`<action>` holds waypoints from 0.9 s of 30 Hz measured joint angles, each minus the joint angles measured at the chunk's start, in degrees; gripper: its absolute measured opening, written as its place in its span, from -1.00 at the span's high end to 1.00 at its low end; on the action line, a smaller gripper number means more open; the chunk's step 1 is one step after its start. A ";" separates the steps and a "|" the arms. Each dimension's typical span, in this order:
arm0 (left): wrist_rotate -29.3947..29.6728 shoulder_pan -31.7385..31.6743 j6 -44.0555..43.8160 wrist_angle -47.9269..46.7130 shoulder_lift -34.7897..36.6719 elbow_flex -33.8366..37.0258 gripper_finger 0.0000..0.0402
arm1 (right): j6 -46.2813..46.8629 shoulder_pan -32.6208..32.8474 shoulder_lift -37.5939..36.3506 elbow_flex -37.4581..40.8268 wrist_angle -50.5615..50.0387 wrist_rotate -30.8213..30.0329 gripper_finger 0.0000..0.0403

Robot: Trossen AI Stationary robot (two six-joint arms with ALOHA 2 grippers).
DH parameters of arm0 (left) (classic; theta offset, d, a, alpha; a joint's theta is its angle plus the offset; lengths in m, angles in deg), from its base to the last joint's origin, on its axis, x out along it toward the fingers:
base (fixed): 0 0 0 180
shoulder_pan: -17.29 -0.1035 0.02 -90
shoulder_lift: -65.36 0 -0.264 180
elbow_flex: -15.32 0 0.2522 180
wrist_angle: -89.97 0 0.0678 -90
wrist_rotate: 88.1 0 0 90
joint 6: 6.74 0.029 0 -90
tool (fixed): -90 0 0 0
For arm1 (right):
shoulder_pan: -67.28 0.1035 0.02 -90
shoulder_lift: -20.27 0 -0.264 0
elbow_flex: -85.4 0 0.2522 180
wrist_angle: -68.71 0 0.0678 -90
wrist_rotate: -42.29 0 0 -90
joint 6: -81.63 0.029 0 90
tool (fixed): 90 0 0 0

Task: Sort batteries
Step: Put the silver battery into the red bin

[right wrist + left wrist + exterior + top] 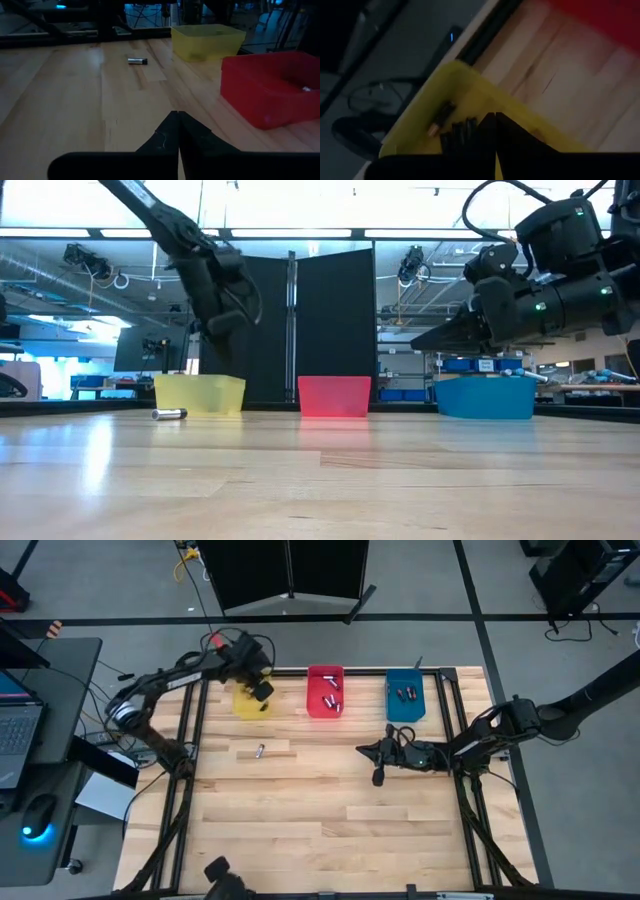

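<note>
Three bins stand in a row at the table's far edge: yellow [250, 702], red [325, 692] and blue [405, 698]. Batteries lie in the red bin [331, 701] and the blue bin [405, 694]. In the left wrist view several more batteries [451, 125] lie on the yellow bin's floor. One silvery battery [260, 751] lies on its side on the wood, nearer than the yellow bin. My left gripper [495, 117] hangs shut above the yellow bin, holding nothing. My right gripper [377, 756] is shut and stays low over the table, nearer than the blue bin.
Black frame rails [190, 740] run along the table's left and right sides. The wood nearer than the lone battery is open [320, 830]. A desk with a laptop [20, 740] stands off the table's left side.
</note>
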 joint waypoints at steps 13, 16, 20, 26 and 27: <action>-0.73 15.03 -6.45 9.92 19.72 16.67 0.98 | -3.31 -5.93 0.00 -3.67 -1.94 15.42 0.97; -0.74 20.29 -8.00 13.78 23.48 20.29 0.98 | -5.68 -6.12 0.00 -3.51 0.20 23.39 0.97; -0.87 26.58 -12.12 22.17 27.23 27.04 0.98 | -9.93 -8.34 0.00 -1.09 9.19 39.79 0.97; -0.37 34.84 -22.84 23.71 28.22 30.13 0.98 | -5.81 -11.80 -0.01 -1.23 5.67 39.53 0.98; 0.45 36.25 -23.90 23.61 28.22 30.15 0.97 | -5.37 -11.97 0.00 -2.06 3.28 38.24 0.98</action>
